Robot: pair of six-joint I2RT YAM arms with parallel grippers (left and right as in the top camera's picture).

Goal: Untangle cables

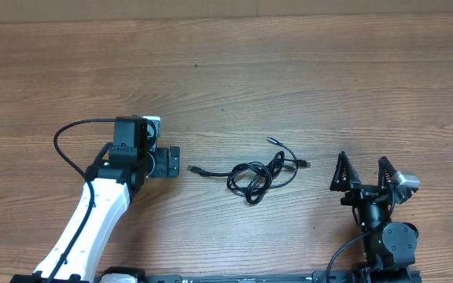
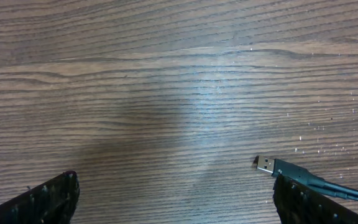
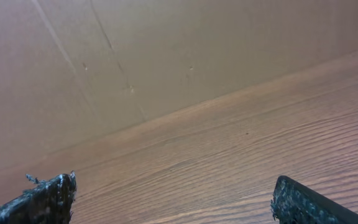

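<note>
The cables (image 1: 252,174) lie as a loose black tangle of loops on the wooden table, between the two arms. One plug end (image 1: 193,169) sticks out to the left, and two others point up (image 1: 272,142) and right (image 1: 305,163). My left gripper (image 1: 166,163) is open just left of the left plug. In the left wrist view that USB plug (image 2: 265,164) lies on the wood beside my right finger (image 2: 316,204), with nothing between the jaws of the left gripper (image 2: 174,179). My right gripper (image 1: 362,167) stands open to the right of the tangle. In the right wrist view the right gripper (image 3: 173,185) holds nothing, and no cables show.
The wooden table (image 1: 289,63) stretches away behind the cables. A brown cardboard wall (image 3: 104,62) rises at its far edge. A thick black arm cable (image 1: 65,149) loops out left of the left arm.
</note>
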